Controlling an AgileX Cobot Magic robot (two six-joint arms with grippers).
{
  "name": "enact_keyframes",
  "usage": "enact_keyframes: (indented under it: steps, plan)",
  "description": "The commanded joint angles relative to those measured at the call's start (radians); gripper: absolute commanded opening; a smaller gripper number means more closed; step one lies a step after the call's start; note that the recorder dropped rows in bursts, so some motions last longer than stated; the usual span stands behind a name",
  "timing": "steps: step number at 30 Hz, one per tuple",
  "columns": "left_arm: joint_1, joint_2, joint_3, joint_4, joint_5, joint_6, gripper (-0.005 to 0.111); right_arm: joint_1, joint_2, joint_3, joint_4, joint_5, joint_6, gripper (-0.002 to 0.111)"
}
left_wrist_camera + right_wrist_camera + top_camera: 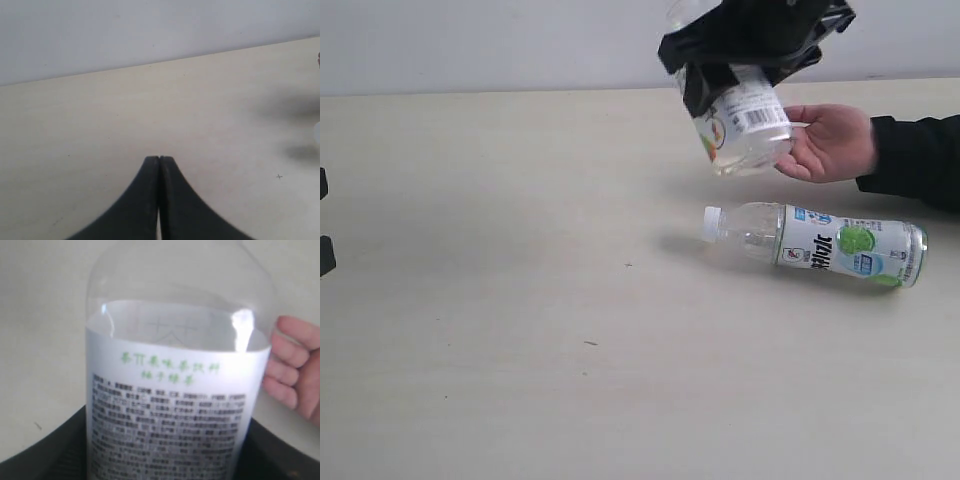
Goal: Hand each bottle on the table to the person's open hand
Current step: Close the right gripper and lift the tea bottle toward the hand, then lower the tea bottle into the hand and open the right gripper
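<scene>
My right gripper (735, 75) is shut on a clear bottle with a white nutrition-text label (745, 125), holding it in the air with its base beside the person's open hand (830, 142). In the right wrist view that bottle (175, 405) fills the frame and the hand's fingers (292, 365) lie just beside it. A second bottle (820, 243), white-capped with a green-lime label, lies on its side on the table (520, 300) below the hand. My left gripper (159, 159) is shut and empty above bare tabletop; only its edge (325, 220) shows in the exterior view.
The person's dark sleeve (920, 160) comes in from the right edge. A pale wall (470, 40) runs behind the table's far edge. Tiny dark specks (590, 343) dot the tabletop.
</scene>
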Motion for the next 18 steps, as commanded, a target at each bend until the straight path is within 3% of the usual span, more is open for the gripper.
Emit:
enact_keyframes:
  steps: [1, 7, 18]
  plan:
    - [0.003, -0.002, 0.005, 0.005, -0.004, -0.004, 0.000, -0.078, 0.026, -0.042, -0.011, 0.009, 0.029, 0.000]
    - [0.003, -0.002, 0.005, 0.005, -0.004, -0.004, 0.000, -0.151, 0.089, -0.042, -0.008, 0.007, 0.031, 0.000]
    - [0.003, -0.002, 0.005, 0.005, -0.004, -0.004, 0.000, -0.173, 0.209, -0.042, -0.013, -0.048, 0.055, 0.000]
